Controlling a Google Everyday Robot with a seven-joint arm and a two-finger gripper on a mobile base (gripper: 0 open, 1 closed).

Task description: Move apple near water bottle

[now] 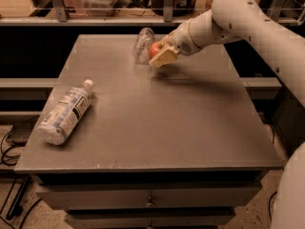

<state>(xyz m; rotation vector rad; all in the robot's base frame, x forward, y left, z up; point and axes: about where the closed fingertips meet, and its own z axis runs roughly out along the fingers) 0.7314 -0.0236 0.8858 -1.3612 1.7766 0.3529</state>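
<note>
Grey and matte, the flat top of the table carries everything here. Off its left edge, dark cables lie looped on the floor. On the table's left side a large bottle lies on its side, a clear ribbed cylinder with a white printed label and a white cap pointing toward the back right. It is well apart from the other things and blocks nothing.

Near the middle of the back edge stands the water bottle, small, see-through, greyish and crinkled, with no label. Just beside it on its right is the apple, round and red, only partly visible. The gripper is there too: its 2 tan, blocky fingers are opening at the apple, the nearer one covering much of the fruit. Whether the apple touches the water bottle cannot be told. A soft shadow falls on the table below the gripper.

The smooth, white, rounded arm reaches in from the right. Under the table's front edge are 2 dark drawers.
</note>
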